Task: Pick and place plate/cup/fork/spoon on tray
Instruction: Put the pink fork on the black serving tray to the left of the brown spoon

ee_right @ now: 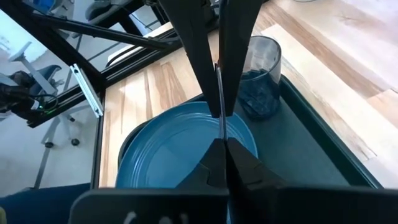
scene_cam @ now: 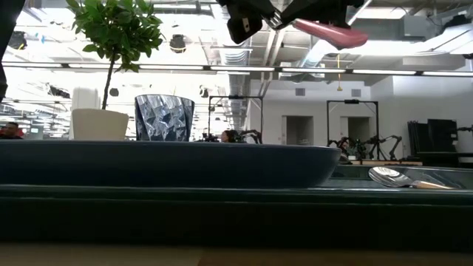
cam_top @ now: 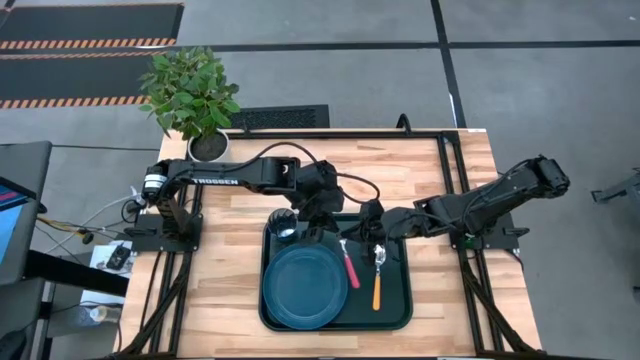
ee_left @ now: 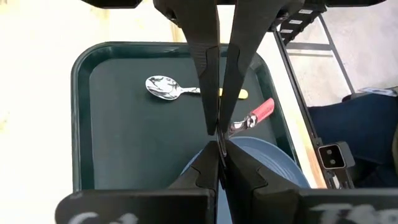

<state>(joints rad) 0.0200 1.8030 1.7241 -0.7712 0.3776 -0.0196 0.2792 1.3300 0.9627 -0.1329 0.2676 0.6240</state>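
- A pale wooden table (cam_top: 420, 170) stands on a grey floor, with a potted plant (cam_top: 190, 95) at its far left corner and a bright workshop room behind it in the low view.
- The tray (cam_top: 268, 312) lies at the near middle of the table, and everything the task names is on or over it.
- The plate (cam_top: 305, 285) sits flat in the tray's left half. This part looks done.
- The cup (cam_top: 282, 225) stands upright in the tray's far left corner, just beyond the plate. It also looks done.
- The spoon (cam_top: 378, 278) lies on the tray floor to the right of the plate, its bowl toward the far side. That step looks done too.
- The fork (cam_top: 350, 265) is the open item. The low view shows its red handle up in the air above the tray, not resting on it.
- The left gripper (cam_top: 335, 235) hangs over the tray's far middle, its jaws pinched narrow on the fork's metal end.
- The right gripper (cam_top: 372, 238) hovers just beside it above the spoon's bowl, jaws pressed together; it now holds the fork's metal part too.
- By my reading, only lowering and letting go of the fork between plate and spoon is left.
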